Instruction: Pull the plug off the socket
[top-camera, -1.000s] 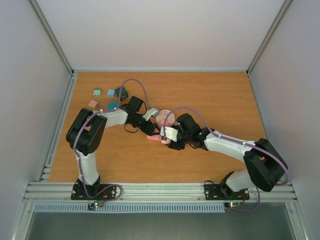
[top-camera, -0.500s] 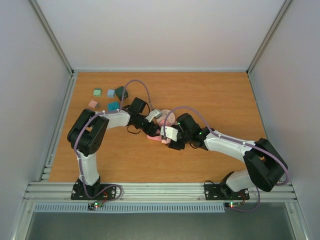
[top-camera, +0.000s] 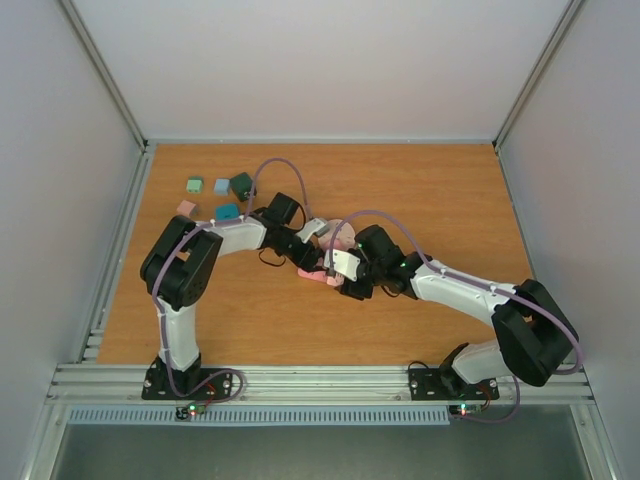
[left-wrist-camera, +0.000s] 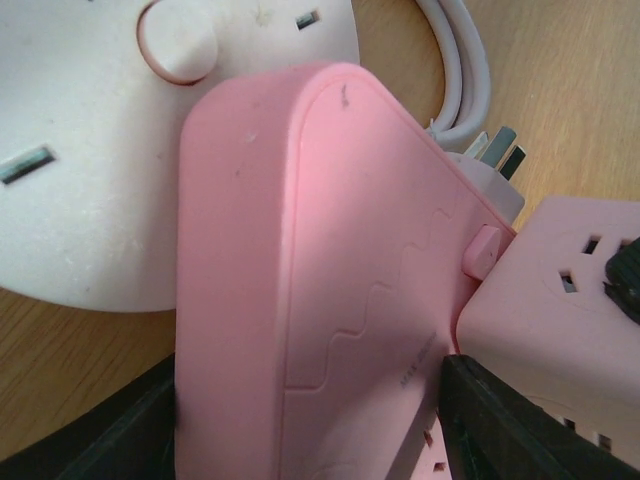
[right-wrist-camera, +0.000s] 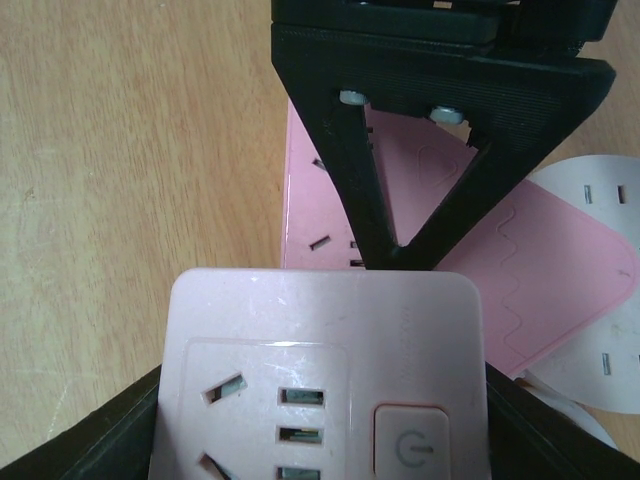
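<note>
on the bench (top-camera: 440, 190), my left hand (left-wrist-camera: 310, 440) clamps the pink power strip (left-wrist-camera: 300, 250); my right hand (right-wrist-camera: 320, 440) grips the pink cube socket (right-wrist-camera: 320, 340). the white plug (left-wrist-camera: 480, 165) shows bare prongs.

Lab test cell, white panel walls (top-camera: 300, 60), aluminium rails (top-camera: 330, 383), wooden tabletop (top-camera: 440, 190)

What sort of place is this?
Likely a robot lab test cell: a left arm and right arm bolted to a metal rail, blank white walls boxing in a wooden table, and small coloured blocks as props.
</note>
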